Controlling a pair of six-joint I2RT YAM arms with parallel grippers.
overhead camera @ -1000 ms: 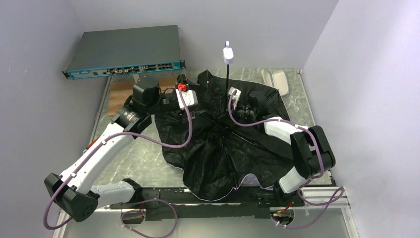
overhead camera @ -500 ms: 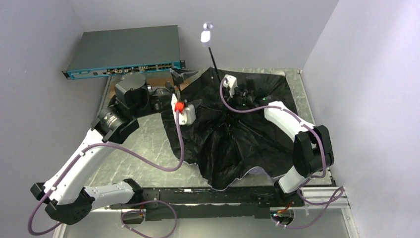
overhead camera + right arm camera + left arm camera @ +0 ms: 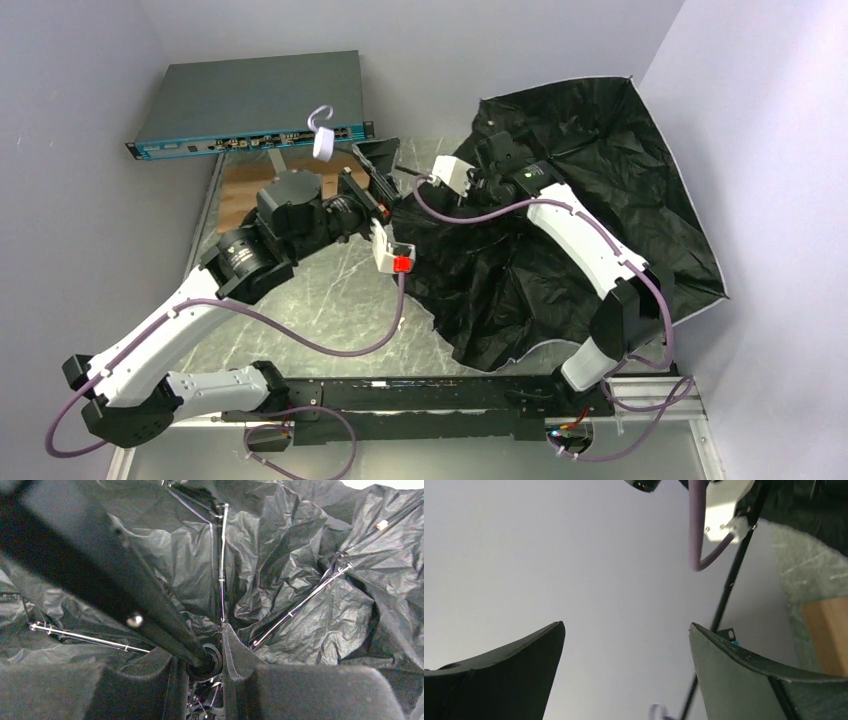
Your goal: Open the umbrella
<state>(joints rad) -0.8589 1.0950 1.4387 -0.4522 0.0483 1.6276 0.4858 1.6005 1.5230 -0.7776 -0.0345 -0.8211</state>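
At the right pincer (image 3: 201,652): clenched on the umbrella (image 3: 560,230), fingers (image 3: 240,665) pressed to either side of the black shaft (image 3: 729,587) right at the hub, where the metal ribs (image 3: 300,606) fan out. At the left pincer (image 3: 625,625): released, spread wide, grasping nothing; tilted up toward the back wall (image 3: 420,50), with the shaft crossing the gap close beside one finger (image 3: 744,675), contact not resolvable. Regarding the umbrella: canopy spread over the right half of the table (image 3: 330,290), billowed and creased rather than taut, black inside turned toward the overhead camera and the arms, far edge rising against the right wall (image 3: 760,150), thin silvery-white rim (image 3: 682,190) showing along that side. Long axis along the shaft, roughly left to right across the back of the table and lifted clear of it: crown end to the right, small white handle (image 3: 323,146) to the left, overlapping the front of the grey network switch (image 3: 250,100) in the overhead view. Off the handle, a pale strap loop (image 3: 318,113) curling upward.
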